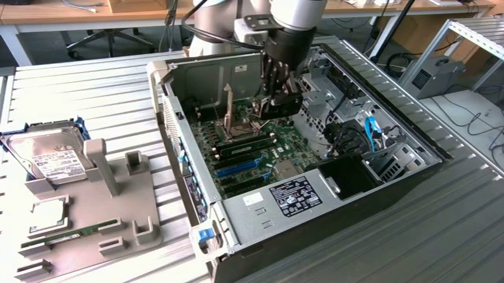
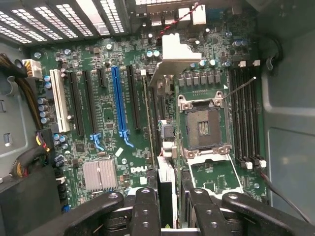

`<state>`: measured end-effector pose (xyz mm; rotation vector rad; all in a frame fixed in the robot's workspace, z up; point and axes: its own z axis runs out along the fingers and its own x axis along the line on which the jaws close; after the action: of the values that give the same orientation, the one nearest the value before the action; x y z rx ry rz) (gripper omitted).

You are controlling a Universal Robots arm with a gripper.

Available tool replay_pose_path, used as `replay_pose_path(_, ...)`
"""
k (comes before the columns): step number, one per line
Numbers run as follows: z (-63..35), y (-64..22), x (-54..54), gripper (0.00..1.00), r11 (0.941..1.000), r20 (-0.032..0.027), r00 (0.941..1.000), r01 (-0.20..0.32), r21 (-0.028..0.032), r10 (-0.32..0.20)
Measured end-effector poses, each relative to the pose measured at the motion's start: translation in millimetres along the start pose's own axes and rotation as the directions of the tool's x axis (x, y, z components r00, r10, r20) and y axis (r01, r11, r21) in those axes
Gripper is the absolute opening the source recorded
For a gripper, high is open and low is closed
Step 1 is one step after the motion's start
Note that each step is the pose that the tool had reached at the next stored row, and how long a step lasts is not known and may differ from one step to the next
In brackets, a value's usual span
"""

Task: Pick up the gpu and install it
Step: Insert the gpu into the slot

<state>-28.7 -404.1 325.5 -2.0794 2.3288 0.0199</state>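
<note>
Wrist view looks straight down onto the green Dell motherboard (image 2: 108,142), and between the two black fingers (image 2: 147,206) the gripper (image 2: 170,216) pinches a thin card edge-on: the gpu (image 2: 166,182), held on its edge so its board shows as a narrow sliver. Its long axis runs parallel to the expansion slots, and its far end carries the bent silver metal bracket (image 2: 172,59). It hangs over the board between the blue slot (image 2: 119,105) and the open CPU socket (image 2: 203,129) (I cannot tell whether it touches a slot). From the exterior view, the gripper (image 1: 281,103) reaches down into the open steel computer case (image 1: 315,194) lying on the ribbed metal table (image 1: 94,94). On the exterior view's left sits a grey moulded tray (image 1: 102,236) with a silver hard drive (image 1: 51,159) and a narrow RAM stick (image 1: 71,234).
</note>
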Motion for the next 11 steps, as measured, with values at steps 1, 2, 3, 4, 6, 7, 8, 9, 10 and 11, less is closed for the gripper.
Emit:
replay_pose_path(1,0.1,0.0,0.6,0.29,1.0000,0.0003,1.0000,0.000,-0.0001,0.000)
replay_pose_path(2,0.3,-0.1,1.1,0.29,1.0000,0.0007,1.0000,0.000,-0.0001,0.000)
replay_pose_path(3,0.5,-0.1,1.6,0.29,1.0000,0.0010,1.0000,0.000,-0.0001,0.000)
replay_pose_path(4,0.6,-0.1,2.2,0.29,1.0000,0.0014,1.0000,0.000,-0.0002,0.000)
replay_pose_path(6,1.0,-0.2,3.6,0.29,1.0000,0.0024,1.0000,0.000,-0.0003,0.000)
replay_pose_path(7,1.1,-0.2,4.0,0.29,1.0000,0.0028,1.0000,0.000,-0.0003,0.000)
replay_pose_path(8,1.3,-0.3,4.7,0.29,1.0000,0.0034,1.0000,0.000,-0.0004,0.000)
replay_pose_path(9,1.4,-0.3,5.1,0.29,1.0000,0.0038,1.0000,0.000,-0.0004,0.000)
replay_pose_path(10,1.5,-0.3,5.5,0.29,1.0000,0.0041,1.0000,0.000,-0.0004,0.000)
replay_pose_path(11,1.6,-0.4,5.9,0.29,1.0000,0.0044,1.0000,0.000,-0.0005,0.000)
